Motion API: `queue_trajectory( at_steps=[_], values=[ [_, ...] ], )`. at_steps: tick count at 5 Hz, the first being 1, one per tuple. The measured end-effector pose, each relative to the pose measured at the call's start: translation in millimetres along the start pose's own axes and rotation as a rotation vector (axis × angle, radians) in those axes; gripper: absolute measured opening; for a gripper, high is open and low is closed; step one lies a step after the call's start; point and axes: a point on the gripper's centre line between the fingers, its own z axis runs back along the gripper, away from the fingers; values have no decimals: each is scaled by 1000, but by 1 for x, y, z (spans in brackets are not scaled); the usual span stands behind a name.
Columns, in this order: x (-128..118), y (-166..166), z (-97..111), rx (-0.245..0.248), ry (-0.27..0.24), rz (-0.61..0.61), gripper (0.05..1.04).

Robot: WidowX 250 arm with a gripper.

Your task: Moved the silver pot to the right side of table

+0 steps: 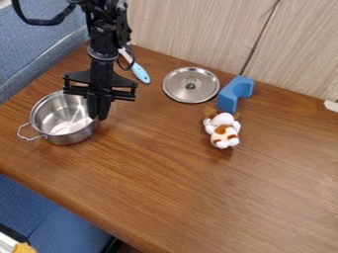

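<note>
The silver pot [63, 121] is standing upright near the left edge of the wooden desk [172, 183], its open mouth facing up; its looped wire handle [29, 132] is pointing toward the lower left of the view, out over the bare wood; the body is round, so only the handle is giving it a direction (a line from the handle through the pot's middle is slanting from lower left to upper right). The end effector [99, 117] is hanging down at the pot's right side; its fingers are standing close together and are holding the pot by its rim.

To the right of the arm, a round metal lid [175, 90] is lying flat with its knob facing up; between the lid and the arm, a utensil with a light blue end [141, 73] is lying on a slant, that end pointing toward the lower right and its paler part running up behind the arm. A blue notched block [229, 99] is resting just to the right of the lid; a white and brown plush toy [223, 131] is lying just below the block, nearer the camera. Pale wood-grain panels [191, 34] are rising behind the desk; blue fabric [36, 47] is showing beyond its left edge.
</note>
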Motion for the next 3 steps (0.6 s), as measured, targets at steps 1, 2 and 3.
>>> queue_trajectory(
  at_steps=[1, 2, 3],
  values=[
    [-2, -1, 2, -10, 3, -6, 69],
    [-3, 4, 14, -4, -14, 21, 67],
    [-6, -5, 45, -47, -88, -5, 62]
  ],
)
